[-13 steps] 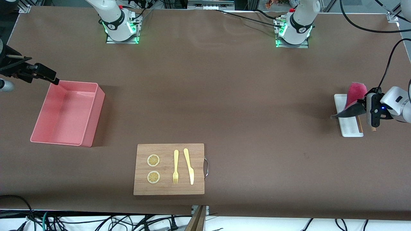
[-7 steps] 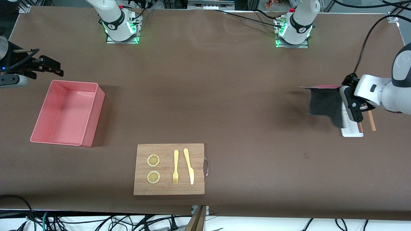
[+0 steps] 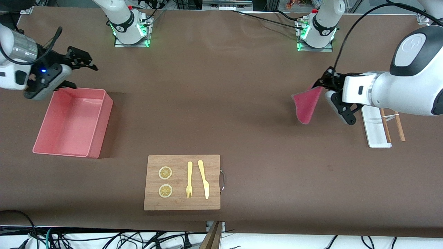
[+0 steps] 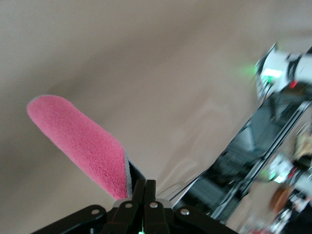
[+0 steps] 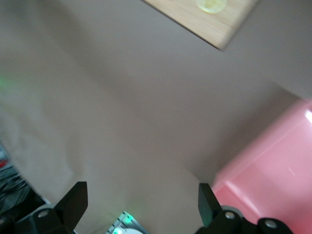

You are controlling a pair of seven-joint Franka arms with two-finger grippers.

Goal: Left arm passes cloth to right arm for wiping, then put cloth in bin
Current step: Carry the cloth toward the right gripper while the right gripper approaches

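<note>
Over bare surface (image 3: pixel 221 103) near the white tray (image 3: pixel 375 133), the left gripper's (image 3: pixel 323 88) fingers (image 4: pixel 144 195) pinched the cloth (image 3: pixel 306 105), which hung pink-faced. Above the bin's (image 3: pixel 98 129) corner, the right gripper (image 3: pixel 81 62) hovered, fingers spread wide.

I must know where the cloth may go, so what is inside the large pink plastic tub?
The large pink plastic tub shows only its bare pink floor; no object lies inside it.

Even overhead light, soft shadows on tabletop (image 3: pixel 221 103); front view sharp; both wrist views motion-blurred, background smeared; green base LEDs glow.
</note>
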